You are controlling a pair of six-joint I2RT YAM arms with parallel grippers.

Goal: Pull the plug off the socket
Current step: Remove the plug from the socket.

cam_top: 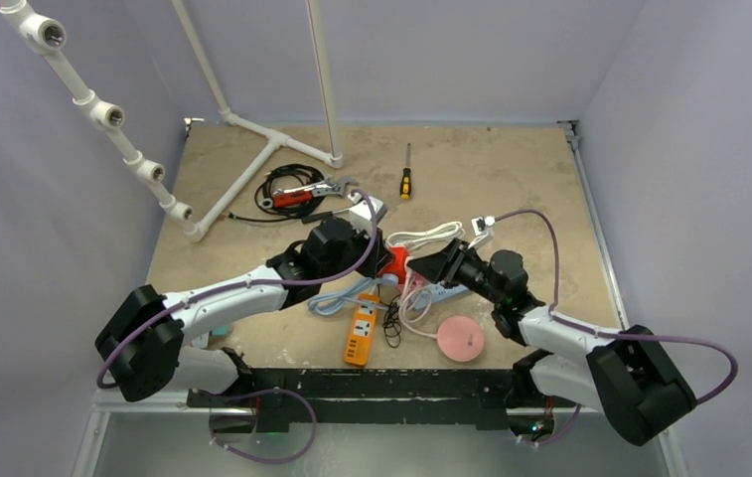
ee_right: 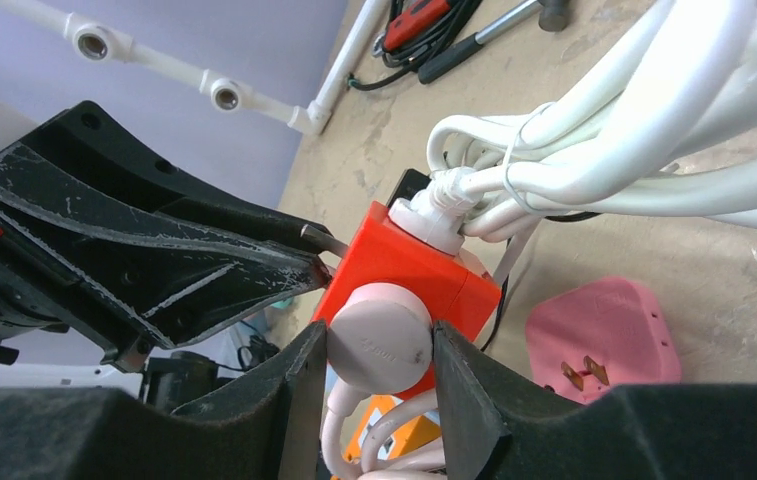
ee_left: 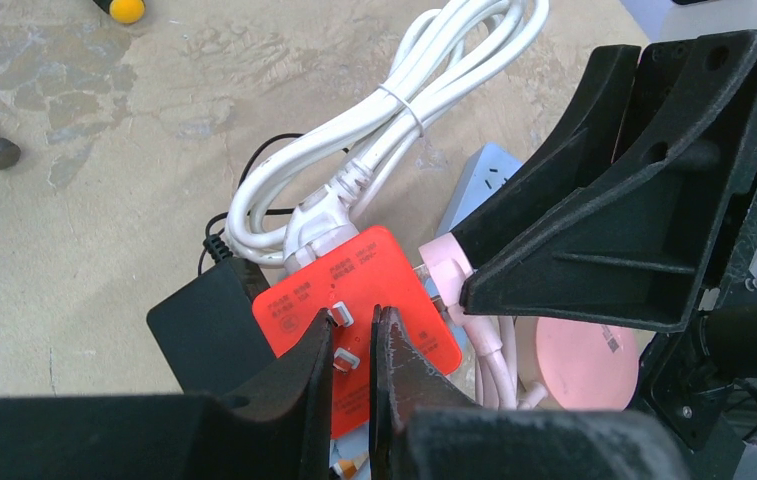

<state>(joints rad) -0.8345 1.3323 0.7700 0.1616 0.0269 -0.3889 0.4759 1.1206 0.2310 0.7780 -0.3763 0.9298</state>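
Pink plug (ee_right: 374, 350) sat at one face of the red socket cube (ee_right: 394, 265), apparently partly drawn out, near the middle of the tabletop (cam_top: 511, 169) between the two arms. The right gripper (ee_right: 379, 330) was open around the plug's round body, one finger on each flank, lined up to pull it straight off. The left gripper (ee_left: 354, 316) was pinched together at the cube's metal prong, seemingly to anchor the cube against that pull. A white cable (ee_right: 594, 150) occupied another face.

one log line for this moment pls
left gripper: shut on prong of red socket cube | right gripper: open around pink plug | status: plug partly drawn out
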